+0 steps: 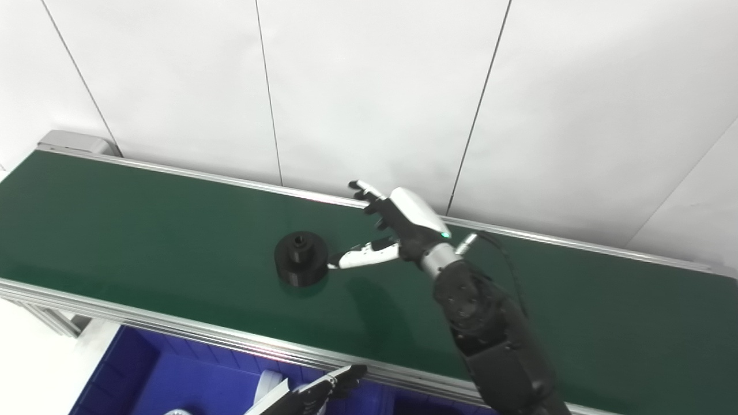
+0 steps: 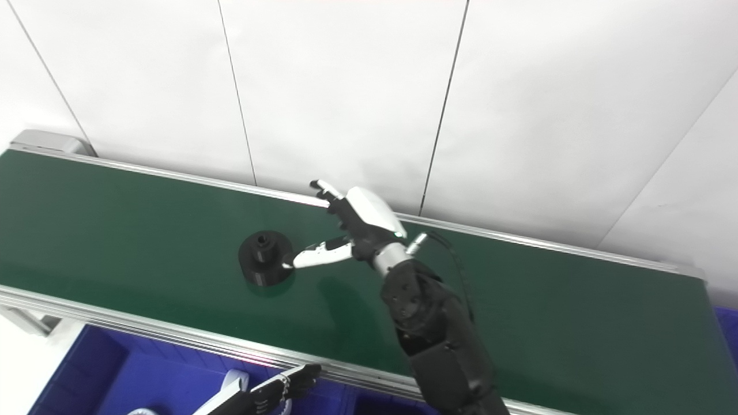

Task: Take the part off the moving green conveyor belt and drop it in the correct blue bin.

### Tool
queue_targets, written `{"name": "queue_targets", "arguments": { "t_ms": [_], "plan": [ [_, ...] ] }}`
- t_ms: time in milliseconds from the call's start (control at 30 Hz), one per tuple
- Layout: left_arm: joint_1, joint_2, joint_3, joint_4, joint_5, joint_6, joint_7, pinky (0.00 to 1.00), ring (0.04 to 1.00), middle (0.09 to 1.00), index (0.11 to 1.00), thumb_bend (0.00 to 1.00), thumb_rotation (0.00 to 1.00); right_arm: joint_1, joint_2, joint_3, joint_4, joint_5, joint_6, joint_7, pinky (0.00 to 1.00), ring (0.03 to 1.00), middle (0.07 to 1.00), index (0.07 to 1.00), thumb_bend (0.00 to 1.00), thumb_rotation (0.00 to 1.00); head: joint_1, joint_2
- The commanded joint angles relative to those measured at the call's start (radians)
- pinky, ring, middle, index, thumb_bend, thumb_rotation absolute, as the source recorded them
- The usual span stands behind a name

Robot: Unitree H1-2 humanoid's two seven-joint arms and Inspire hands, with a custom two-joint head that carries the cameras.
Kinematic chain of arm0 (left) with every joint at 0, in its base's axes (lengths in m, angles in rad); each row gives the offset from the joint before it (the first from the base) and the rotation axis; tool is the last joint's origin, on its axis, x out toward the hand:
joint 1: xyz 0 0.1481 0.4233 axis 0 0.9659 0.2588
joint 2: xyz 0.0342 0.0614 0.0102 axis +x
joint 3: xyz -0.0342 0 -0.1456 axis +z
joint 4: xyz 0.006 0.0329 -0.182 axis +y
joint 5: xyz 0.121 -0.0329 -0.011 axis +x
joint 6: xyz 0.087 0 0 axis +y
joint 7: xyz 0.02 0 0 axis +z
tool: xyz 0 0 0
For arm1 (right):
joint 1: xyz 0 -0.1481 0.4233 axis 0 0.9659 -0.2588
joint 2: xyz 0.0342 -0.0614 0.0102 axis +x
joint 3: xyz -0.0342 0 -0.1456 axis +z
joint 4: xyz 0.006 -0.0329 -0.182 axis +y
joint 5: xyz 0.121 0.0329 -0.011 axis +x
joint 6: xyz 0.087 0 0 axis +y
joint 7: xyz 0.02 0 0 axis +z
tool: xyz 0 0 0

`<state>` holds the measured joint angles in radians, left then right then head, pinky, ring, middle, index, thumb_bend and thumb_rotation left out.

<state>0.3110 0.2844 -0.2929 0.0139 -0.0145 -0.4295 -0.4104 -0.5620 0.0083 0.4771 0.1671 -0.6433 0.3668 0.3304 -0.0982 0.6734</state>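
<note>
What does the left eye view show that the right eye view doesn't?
Only the left eye view: nothing much; both show white floor left of the blue plastic bin, with the conveyor's leg frame near that corner.

Only the right eye view: the green belt's right end and a sliver of blue past it.

Both: the round black plastic part with a raised hub on the green conveyor belt; the right hand open beside it, one of its fingers at the part's rim; the left hand low over the bin, its state unclear.
</note>
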Motion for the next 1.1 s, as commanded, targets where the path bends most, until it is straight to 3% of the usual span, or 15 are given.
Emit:
{"name": "queue_targets", "arguments": {
  "t_ms": [0,367,700,900,967,1067],
  "plan": [
    [0.006,0.005,0.0,-0.03,-0.019,-0.04,-0.013,0.88,0.923,0.955,0.939,0.71,0.47,-0.066,0.026,0.012,-0.005,-0.008,-0.007,-0.01,0.76,0.884,0.935,0.971,0.94,0.43,0.002,0.0],
    [0.012,-0.006,-0.002,-0.029,-0.037,-0.04,-0.03,0.84,0.907,0.953,0.935,0.74,0.47,-0.109,0.051,0.087,0.157,-0.037,-0.055,-0.049,0.77,0.863,0.923,0.959,0.98,0.41,0.013,0.007],
    [0.021,-0.01,-0.009,-0.051,-0.028,-0.038,-0.025,0.83,0.908,0.948,0.937,0.74,0.47,-0.091,0.039,0.143,0.24,-0.049,-0.062,-0.046,0.78,0.875,0.927,0.963,0.97,0.35,0.021,0.02],
    [0.018,-0.016,-0.01,-0.055,-0.037,-0.039,-0.03,0.85,0.917,0.955,0.94,0.72,0.46,-0.057,0.018,0.173,0.276,-0.059,-0.1,-0.072,0.74,0.837,0.899,0.936,0.97,0.22,0.022,0.026],
    [0.019,-0.019,-0.01,-0.057,-0.037,-0.039,-0.028,0.85,0.913,0.954,0.935,0.72,0.44,-0.035,0.015,0.172,0.281,-0.054,-0.115,-0.088,0.69,0.814,0.866,0.9,0.91,0.14,0.022,0.028],
    [0.018,-0.02,-0.01,-0.058,-0.04,-0.039,-0.029,0.86,0.916,0.96,0.934,0.71,0.44,-0.007,0.023,0.163,0.303,-0.055,-0.141,-0.148,0.57,0.698,0.757,0.828,0.83,0.05,0.023,0.032]
  ]
}}
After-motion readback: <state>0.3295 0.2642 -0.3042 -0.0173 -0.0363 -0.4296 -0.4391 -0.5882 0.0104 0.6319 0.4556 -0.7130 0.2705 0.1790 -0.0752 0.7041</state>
